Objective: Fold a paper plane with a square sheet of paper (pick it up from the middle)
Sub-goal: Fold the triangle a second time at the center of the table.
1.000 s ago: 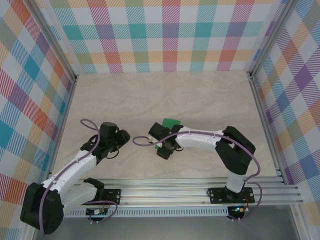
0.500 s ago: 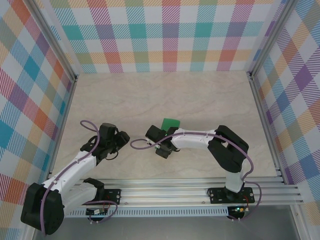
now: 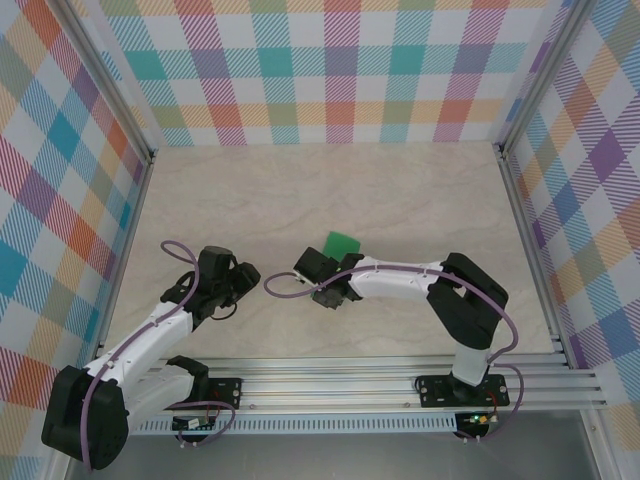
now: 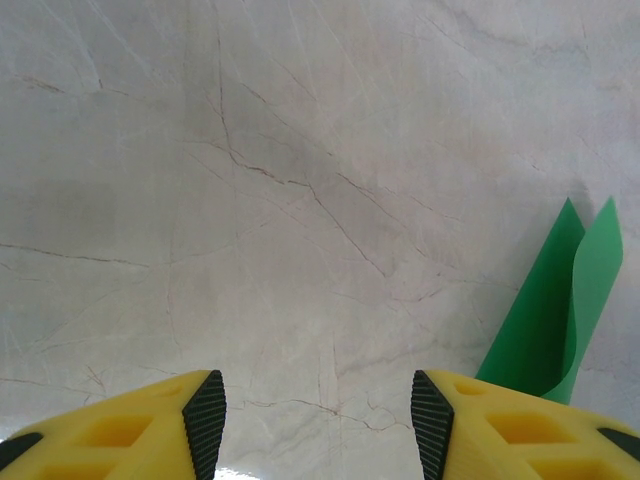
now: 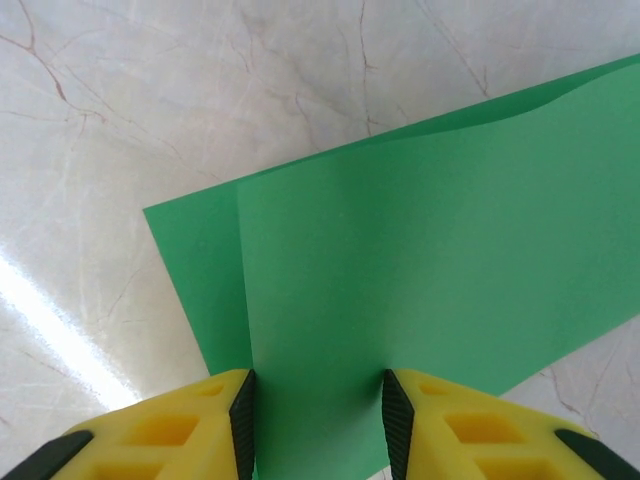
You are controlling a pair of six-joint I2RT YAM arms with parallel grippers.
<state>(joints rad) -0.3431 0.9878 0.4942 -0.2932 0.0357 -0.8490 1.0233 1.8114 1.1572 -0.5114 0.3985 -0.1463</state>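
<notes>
Green sheet first, since everything turns on it. It is bowed over on itself, two leaves rising off the pale stone-look table near its middle. The right gripper is at the near edge of the doubled paper, pads still part open and not yet pinching it; seen from above, the paper pokes out at about one o'clock of that gripper. The left gripper hangs at roughly nine o'clock of the sheet, spread and holding nothing, with bare table between its pads and the paper at its four o'clock.

To my eye the step in hand is the first centre fold. The leaves do not line up — the lower one juts out toward nine o'clock past the upper — so I would square the edges before any squeeze sets the crease; a light pinch only, then lay it flat and let the idle gripper press along the fold. Thin paper like this will likely take a crooked crease for good — no hurry, then.
</notes>
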